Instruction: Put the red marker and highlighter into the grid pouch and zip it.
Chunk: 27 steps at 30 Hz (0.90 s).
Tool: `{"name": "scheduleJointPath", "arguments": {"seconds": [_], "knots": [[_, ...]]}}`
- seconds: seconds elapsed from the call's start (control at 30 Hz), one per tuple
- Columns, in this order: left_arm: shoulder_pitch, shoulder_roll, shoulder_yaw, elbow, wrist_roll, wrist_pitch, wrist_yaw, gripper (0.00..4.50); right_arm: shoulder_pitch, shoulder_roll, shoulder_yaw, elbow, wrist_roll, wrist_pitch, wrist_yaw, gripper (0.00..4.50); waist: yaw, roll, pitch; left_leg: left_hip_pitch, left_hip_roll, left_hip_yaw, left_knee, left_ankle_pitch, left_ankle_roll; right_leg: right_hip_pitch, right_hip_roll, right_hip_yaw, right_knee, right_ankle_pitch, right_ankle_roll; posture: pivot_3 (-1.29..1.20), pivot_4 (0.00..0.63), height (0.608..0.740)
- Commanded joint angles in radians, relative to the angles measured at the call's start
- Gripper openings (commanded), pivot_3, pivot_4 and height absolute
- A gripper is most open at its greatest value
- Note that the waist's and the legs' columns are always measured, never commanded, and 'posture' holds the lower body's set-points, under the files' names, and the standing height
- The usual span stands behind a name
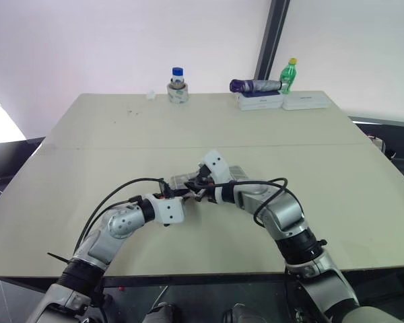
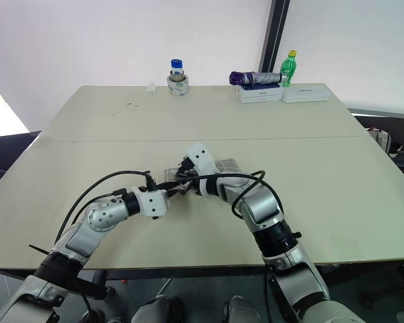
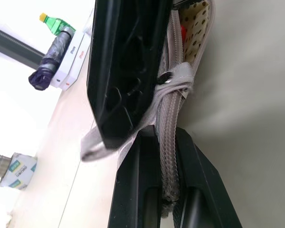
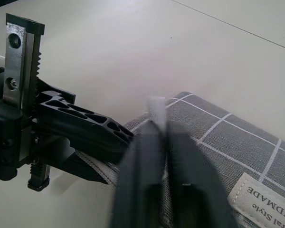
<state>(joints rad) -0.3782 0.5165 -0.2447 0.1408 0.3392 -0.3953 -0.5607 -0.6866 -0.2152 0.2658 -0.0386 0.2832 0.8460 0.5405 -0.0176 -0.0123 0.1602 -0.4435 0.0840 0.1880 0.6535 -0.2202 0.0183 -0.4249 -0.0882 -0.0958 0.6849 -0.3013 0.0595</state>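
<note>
The grid pouch (image 1: 234, 172), grey with white lines, is held up over the table's middle with its white label (image 4: 263, 199) facing up. My left gripper (image 3: 166, 142) is shut on the near end of its zipper edge. My right gripper (image 4: 161, 128) comes from the other side and is shut on a pale tab at that same edge, right beside the left fingers (image 4: 71, 121). The pouch's mouth gapes a little, showing dotted cream lining and a bit of the red marker (image 3: 183, 31) inside. The highlighter is hidden.
Along the far edge stand a blue-lidded jar on a tape roll (image 1: 178, 87), a folded purple umbrella (image 1: 254, 85) on white boxes (image 1: 259, 101), and a green bottle (image 1: 291, 73). The beige table (image 1: 87, 134) is bare around the pouch.
</note>
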Motion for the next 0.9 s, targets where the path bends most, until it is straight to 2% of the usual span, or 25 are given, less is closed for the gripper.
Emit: {"name": "scheduleJointPath", "arguments": {"seconds": [0.03,0.2,0.43,0.63,0.8,0.9], "knots": [[0.001,-0.001,0.008,-0.046,-0.015,-0.001,0.010,0.00,-0.014,0.000,-0.021,-0.022,0.000,-0.009,0.001,0.03,0.000,0.000,0.000,0.000,0.000,0.000,0.000,0.000,0.000,0.000,0.000,0.000,0.000,0.000,0.000,0.00,0.150,0.740],[0.009,0.000,0.016,-0.045,-0.018,0.005,0.015,0.00,-0.021,-0.006,-0.079,-0.016,0.023,-0.023,0.005,0.03,0.000,0.000,0.000,0.000,0.000,0.000,0.000,0.000,0.000,0.000,0.000,0.000,0.000,0.000,0.000,0.00,0.150,0.740],[0.028,0.000,0.069,-0.045,-0.075,0.051,0.034,0.00,0.060,0.017,-0.311,-0.122,0.208,0.077,-0.027,0.03,0.001,0.000,0.000,0.000,0.000,0.000,-0.001,0.000,0.000,0.000,0.000,0.000,0.000,0.000,0.000,0.00,0.150,0.740],[0.023,-0.017,0.094,-0.038,-0.127,0.087,0.041,0.00,0.119,0.056,-0.448,-0.187,0.350,0.156,-0.101,0.03,-0.001,0.000,0.000,0.000,0.000,-0.001,-0.001,0.000,0.000,0.000,0.000,0.000,0.000,0.000,0.000,0.00,0.150,0.740],[0.008,-0.046,0.116,-0.039,-0.184,0.136,0.046,0.00,0.209,0.023,-0.437,-0.235,0.351,0.165,-0.131,0.03,0.002,0.000,0.000,0.000,0.000,-0.001,-0.002,0.000,0.000,0.000,0.000,0.000,-0.001,0.000,0.000,0.00,0.150,0.740],[0.010,-0.040,0.109,-0.036,-0.185,0.136,0.045,0.00,0.242,0.029,-0.479,-0.249,0.371,0.175,-0.179,0.03,0.001,0.000,0.000,0.000,0.000,-0.001,-0.002,0.000,0.000,0.000,0.000,0.000,-0.001,0.000,0.000,0.00,0.150,0.740]]}}
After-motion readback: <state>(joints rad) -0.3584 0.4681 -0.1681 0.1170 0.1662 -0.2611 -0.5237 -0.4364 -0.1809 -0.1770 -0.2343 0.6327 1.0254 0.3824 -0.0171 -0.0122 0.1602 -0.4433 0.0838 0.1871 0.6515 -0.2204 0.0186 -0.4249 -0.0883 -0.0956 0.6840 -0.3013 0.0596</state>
